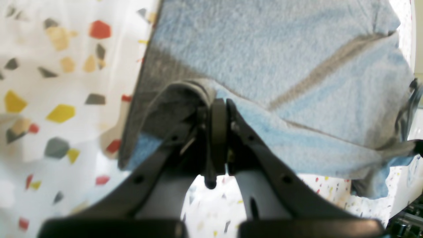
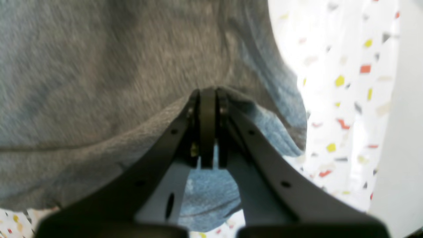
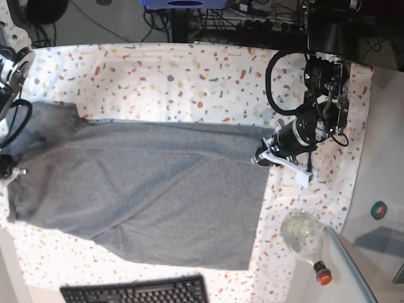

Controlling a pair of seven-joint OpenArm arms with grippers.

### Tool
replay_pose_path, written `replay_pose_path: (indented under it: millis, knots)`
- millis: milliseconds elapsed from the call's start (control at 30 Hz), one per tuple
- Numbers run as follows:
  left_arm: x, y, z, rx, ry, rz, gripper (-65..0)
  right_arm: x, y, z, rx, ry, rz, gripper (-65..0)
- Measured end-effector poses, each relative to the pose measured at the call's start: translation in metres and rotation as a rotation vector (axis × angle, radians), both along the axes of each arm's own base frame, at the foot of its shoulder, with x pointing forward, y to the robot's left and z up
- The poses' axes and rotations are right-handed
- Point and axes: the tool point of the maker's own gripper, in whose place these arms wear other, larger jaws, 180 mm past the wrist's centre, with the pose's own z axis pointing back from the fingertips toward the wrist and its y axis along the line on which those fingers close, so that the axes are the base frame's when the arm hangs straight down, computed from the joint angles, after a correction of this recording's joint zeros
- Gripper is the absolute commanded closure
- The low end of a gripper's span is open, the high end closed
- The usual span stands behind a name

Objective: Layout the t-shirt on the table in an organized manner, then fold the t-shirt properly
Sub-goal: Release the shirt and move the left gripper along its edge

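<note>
The heather-grey t-shirt point(image 3: 158, 189) is stretched wide across the speckled table point(image 3: 189, 76), reaching from the left edge to right of centre. My left gripper point(image 3: 257, 158) is shut on the shirt's right edge. The left wrist view shows its fingertips point(image 1: 218, 102) pinching a bunched fold of the t-shirt point(image 1: 264, 49), lifted above the table point(image 1: 49, 82). My right gripper point(image 3: 11, 170) holds the shirt's left end. Close up, the right gripper point(image 2: 208, 91) is shut on a fold of the t-shirt point(image 2: 99, 66), with the table point(image 2: 347, 99) to its right.
A black keyboard point(image 3: 132, 291) lies at the table's front edge, just below the shirt. A clear round bottle point(image 3: 302, 233) with a red cap point(image 3: 323, 276) lies at the front right. A plain grey side surface point(image 3: 379, 240) borders the right. Cables run along the back.
</note>
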Motion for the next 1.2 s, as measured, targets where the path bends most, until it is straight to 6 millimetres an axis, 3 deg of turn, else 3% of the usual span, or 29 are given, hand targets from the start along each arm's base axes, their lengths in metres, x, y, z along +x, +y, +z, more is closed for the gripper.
replay_pose_path:
  millis: [200, 833, 900, 967, 1000, 1100, 1167, 1200]
  knots:
    - [-0.003, 0.010, -0.007, 0.013, -0.001, 0.041, 0.0, 0.008, 0.000, 0.005, -0.003, -0.050, 0.002, 0.0]
    - [0.013, 0.005, 0.004, 0.006, -0.037, 0.035, 0.0, 0.007, -0.022, 0.007, -0.063, -0.104, -0.156, 0.0]
    - [0.015, 0.007, 0.005, 0.005, -0.041, 0.042, 0.0, 0.007, -0.022, 0.007, -0.062, -0.105, -0.163, -18.0]
    - [0.015, 0.009, 0.005, 0.007, -0.042, 0.046, -17.4, 0.005, -0.024, 0.008, -0.064, -0.113, -0.171, -33.3]
    - [0.015, 0.011, 0.006, 0.011, -0.044, 0.048, -27.2, 0.003, -0.028, 0.012, -0.059, -0.133, -0.194, -37.8]
    - [0.017, 0.033, 0.011, -0.005, -0.056, 0.122, -51.3, -0.018, -0.052, 0.029, -0.069, -0.217, -0.322, -39.5]
    - [0.015, 0.066, 0.015, 0.003, -0.074, 0.218, -60.7, -0.041, -0.063, 0.038, -0.103, -0.225, -0.368, -39.8]
    - [0.012, 0.080, 0.016, 0.004, -0.079, 0.258, -62.4, -0.053, -0.062, 0.036, -0.112, -0.187, -0.351, -39.8]
